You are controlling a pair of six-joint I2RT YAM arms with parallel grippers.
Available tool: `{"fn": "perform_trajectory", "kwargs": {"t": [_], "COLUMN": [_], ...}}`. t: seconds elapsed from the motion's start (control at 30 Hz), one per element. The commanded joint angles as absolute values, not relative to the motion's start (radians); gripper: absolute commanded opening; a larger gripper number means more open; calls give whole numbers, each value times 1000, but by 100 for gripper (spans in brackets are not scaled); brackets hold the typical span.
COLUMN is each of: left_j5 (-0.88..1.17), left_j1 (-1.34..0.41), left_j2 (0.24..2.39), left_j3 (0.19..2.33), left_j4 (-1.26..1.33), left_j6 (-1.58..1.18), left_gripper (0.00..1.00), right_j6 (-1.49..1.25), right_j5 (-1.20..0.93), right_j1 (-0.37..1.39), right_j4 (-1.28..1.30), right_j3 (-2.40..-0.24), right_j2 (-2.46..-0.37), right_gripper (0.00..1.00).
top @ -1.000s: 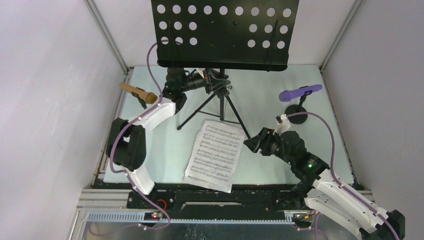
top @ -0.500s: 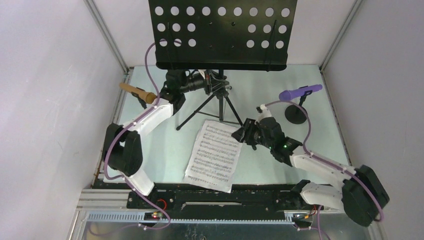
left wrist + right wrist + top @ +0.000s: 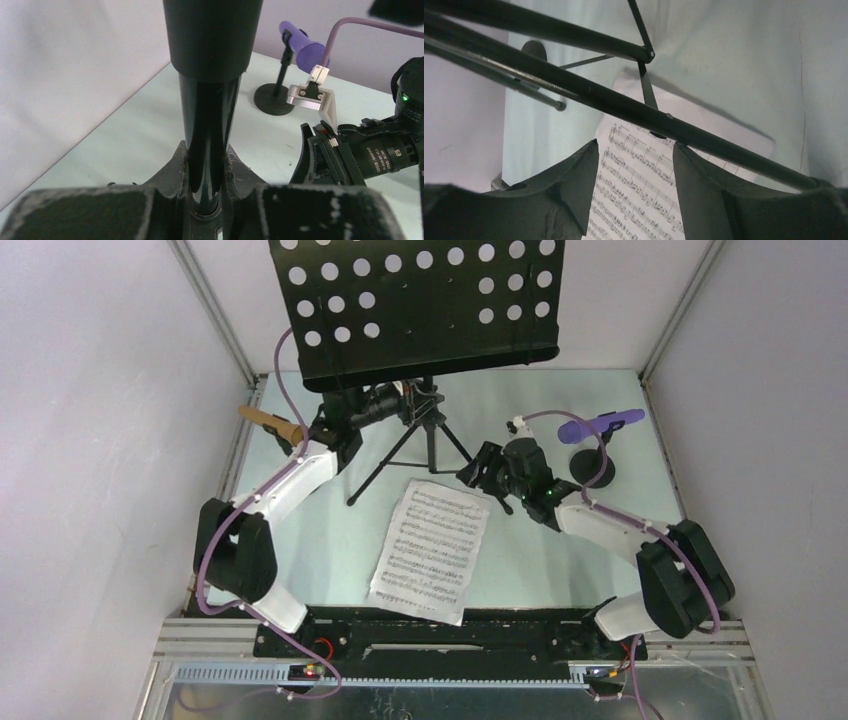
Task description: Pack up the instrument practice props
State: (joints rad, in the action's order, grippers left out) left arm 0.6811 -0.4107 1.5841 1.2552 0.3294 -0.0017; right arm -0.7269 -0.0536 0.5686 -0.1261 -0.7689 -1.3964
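The black perforated music rack [image 3: 415, 305] stands tilted on its tripod legs [image 3: 385, 462] at the back. My left gripper [image 3: 405, 405] is shut on the rack's black pole [image 3: 207, 115], the jaws tight on both sides of it [image 3: 206, 150]. My right gripper [image 3: 472, 470] is open beside the right tripod leg, which crosses just ahead of its fingertips [image 3: 636, 150] as a black tube [image 3: 624, 105]. A white sheet-music page [image 3: 430, 550] lies flat in the middle and shows between the right fingers [image 3: 644, 195]. The purple microphone [image 3: 600, 425] rests on its round-based holder [image 3: 598, 472].
The tan microphone [image 3: 268, 422] sits at the back left, its holder mostly hidden by my left arm. Grey walls and metal rails close in the table on both sides. The purple microphone and its holder base [image 3: 272, 97] lie right of the pole, behind my right gripper.
My right arm has reached forward and left from the front right up to the tripod's right leg. The rack has tilted and shifted left in my left gripper.
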Motion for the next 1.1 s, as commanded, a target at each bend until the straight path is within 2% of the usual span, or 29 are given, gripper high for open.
{"fn": "perform_trajectory", "kwargs": {"t": [0.0, 0.4, 0.77, 1.07], "left_j5": [688, 594, 357, 271], "left_j1": [-406, -406, -413, -422], "left_j2": [1506, 1506, 1584, 1565], "left_j3": [1236, 1274, 1491, 1460], "left_j4": [323, 251, 11, -58], "left_j6": [38, 8, -159, -121], "left_gripper": [0, 0, 0, 0], "right_j6": [-656, -606, -580, -557], "right_j5": [33, -54, -114, -89], "right_j1": [502, 407, 396, 415], "right_j4": [-141, -99, -73, -38], "right_j3": [-895, -1115, -1172, -1145], "right_j2": [-1470, -1662, -1686, -1619], "right_gripper": [65, 68, 70, 70]}}
